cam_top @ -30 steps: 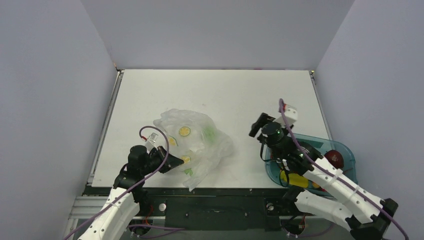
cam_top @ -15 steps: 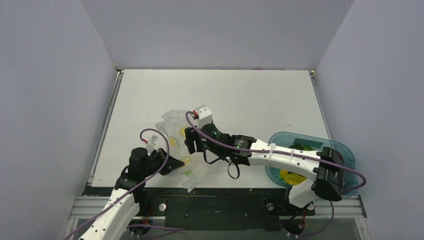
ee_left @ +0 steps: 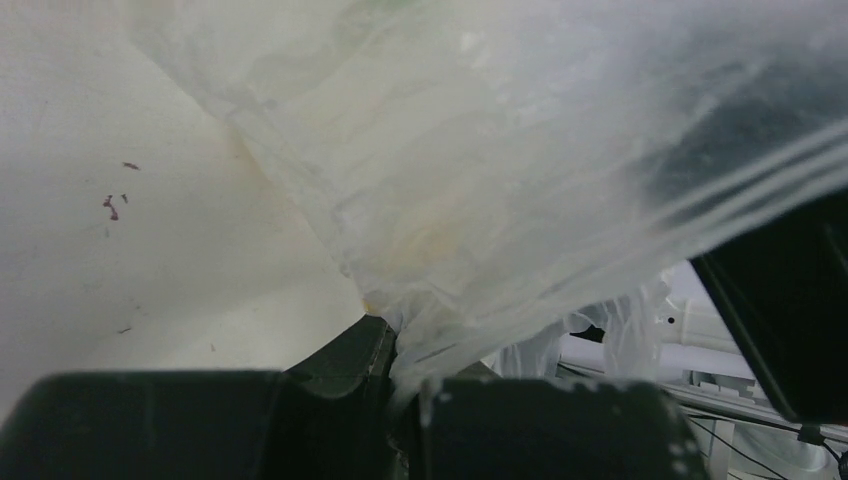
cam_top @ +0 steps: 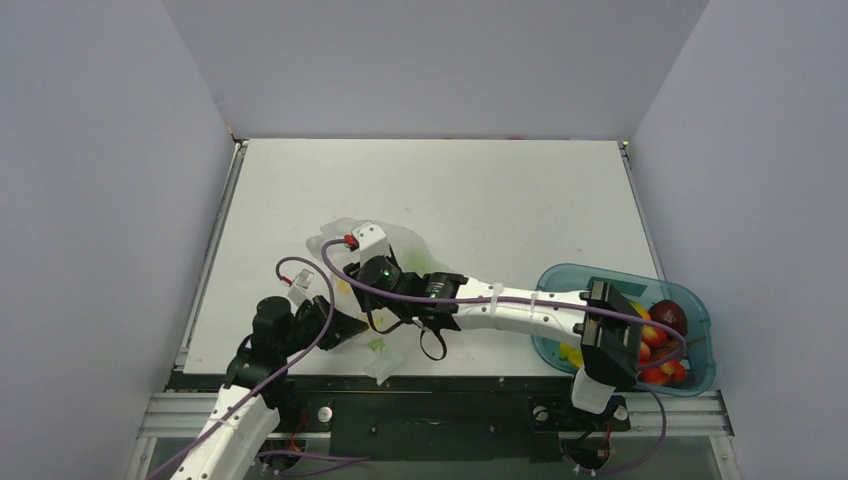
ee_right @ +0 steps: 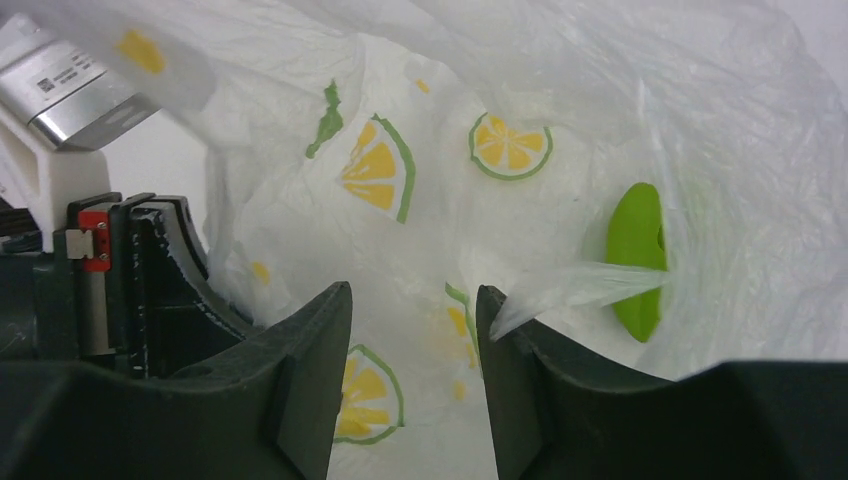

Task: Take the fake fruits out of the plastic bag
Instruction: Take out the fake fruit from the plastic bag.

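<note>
Teal see-thru tray [cam_top: 572, 277] sat at near-right corner of white table [cam_top: 450, 190]. Grey walls [cam_top: 430, 60] on 3 sides. Few purple specks [ee_left: 112, 205] on tabletop.

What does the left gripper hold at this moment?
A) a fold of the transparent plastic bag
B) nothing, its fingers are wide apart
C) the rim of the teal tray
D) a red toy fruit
A: in the left wrist view, a bunched fold of the plastic bag is pinched between the closed fingers of the left gripper.
</note>
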Tool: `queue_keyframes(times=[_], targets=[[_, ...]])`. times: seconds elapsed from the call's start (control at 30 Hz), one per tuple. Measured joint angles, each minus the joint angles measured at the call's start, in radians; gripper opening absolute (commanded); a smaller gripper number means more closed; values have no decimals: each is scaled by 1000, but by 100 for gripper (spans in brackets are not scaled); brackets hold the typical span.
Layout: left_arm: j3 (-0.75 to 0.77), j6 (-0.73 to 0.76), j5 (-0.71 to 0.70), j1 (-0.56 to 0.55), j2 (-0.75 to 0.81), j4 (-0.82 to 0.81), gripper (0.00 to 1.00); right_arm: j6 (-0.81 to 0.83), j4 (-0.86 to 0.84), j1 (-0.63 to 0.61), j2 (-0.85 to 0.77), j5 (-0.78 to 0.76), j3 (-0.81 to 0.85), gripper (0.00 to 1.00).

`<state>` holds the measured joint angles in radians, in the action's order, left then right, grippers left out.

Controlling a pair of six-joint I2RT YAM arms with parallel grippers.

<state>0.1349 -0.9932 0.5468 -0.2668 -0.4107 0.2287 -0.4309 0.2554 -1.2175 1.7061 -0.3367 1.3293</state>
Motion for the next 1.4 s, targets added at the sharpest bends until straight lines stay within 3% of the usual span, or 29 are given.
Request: queue_keyframes(times=[0.23, 0.6, 0.8, 0.97, 1.2, 1.4], targets=[[97, 2, -2, 0, 57, 74, 0, 24, 11, -45, 2, -13, 47, 39], [190, 29, -13, 0, 61, 155, 0, -10, -14, 60, 32, -7, -2, 35], [190, 33, -16, 0, 63, 174, 0, -19, -12, 129, 83, -24, -60, 60], [190, 32, -15, 0, 66, 176, 0, -2, -8, 138, 131, -64, -63, 74], [190, 27, -15, 0, 68, 174, 0, 33, -15, 145, 221, -128, -59, 77], [190, 27, -15, 0, 68, 175, 0, 66, -43, 179, 292, -135, -48, 69]])
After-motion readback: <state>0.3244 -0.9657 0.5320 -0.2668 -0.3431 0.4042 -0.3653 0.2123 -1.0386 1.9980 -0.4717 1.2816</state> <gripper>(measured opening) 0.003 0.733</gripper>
